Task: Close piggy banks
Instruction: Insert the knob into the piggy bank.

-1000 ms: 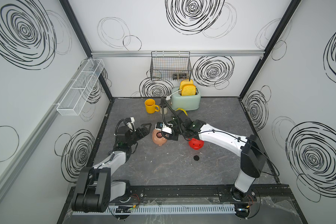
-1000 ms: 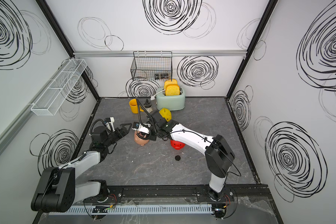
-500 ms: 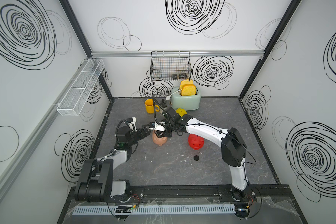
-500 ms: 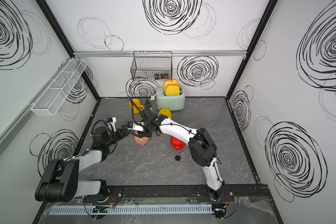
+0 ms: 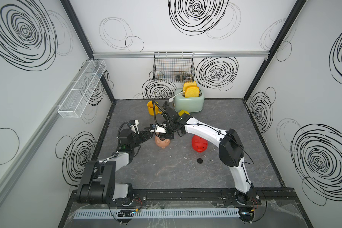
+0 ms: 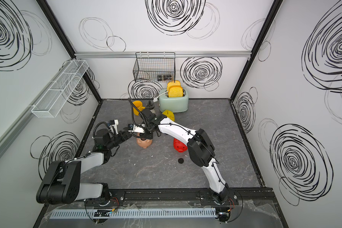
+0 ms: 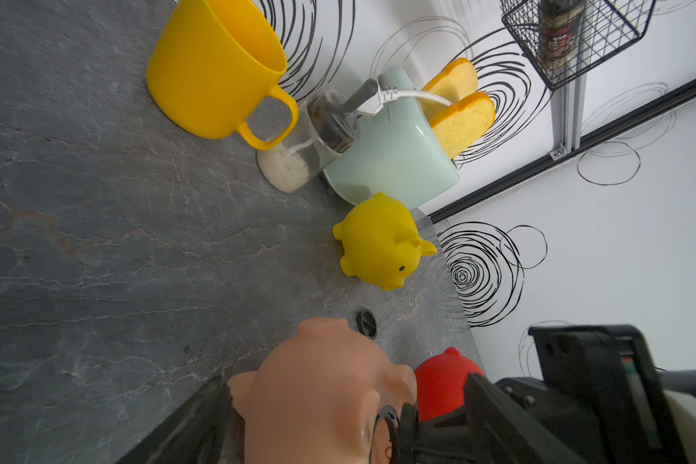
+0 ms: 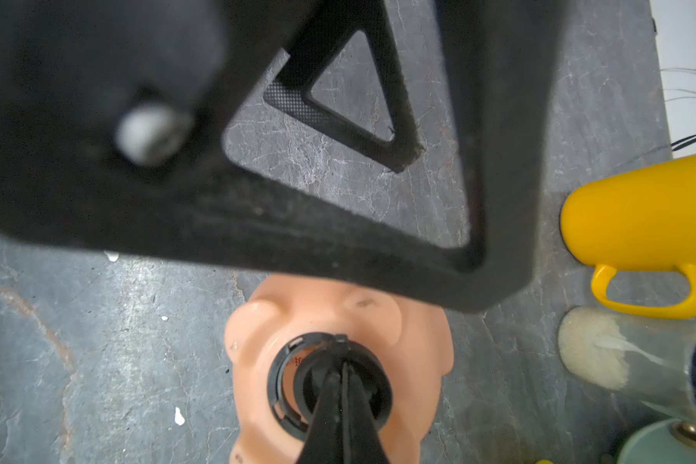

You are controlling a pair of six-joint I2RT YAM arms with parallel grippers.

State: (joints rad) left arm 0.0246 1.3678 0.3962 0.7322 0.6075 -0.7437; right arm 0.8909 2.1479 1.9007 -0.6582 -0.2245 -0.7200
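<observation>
Over the last second my right arm had folded in. Its elbow, which had sat far out at the right of both top views, had drawn toward the middle. My right pincer (image 5: 163, 137) had come down over the pink pig (image 5: 162, 144). My left pincer (image 5: 147, 134) had barely moved. None of the three pigs had moved.

My right pincer was pinched tight on the black plug (image 8: 379, 387), holding it at the pink pig's round belly hole. A crescent of the opening showed beside the plug. My left pincer stood wide, fingers apart, just beside the pig's left side. I could not tell whether it touched.

The pink pig lay on its back left of centre on the grey table (image 5: 166, 175), with its belly hole facing straight up. Its long axis ran roughly up and down in the top views, but I could not tell which end carried the snout. The red pig (image 5: 199, 145) sat right of centre, partly under my right forearm, its snout seemingly toward the lower edge of the frame. The yellow pig (image 6: 169, 115) stood on its feet in the upper middle, just in front of the toaster (image 6: 174, 103), coin slot up. A second black plug (image 5: 199, 160) lay on the table below the red pig
</observation>
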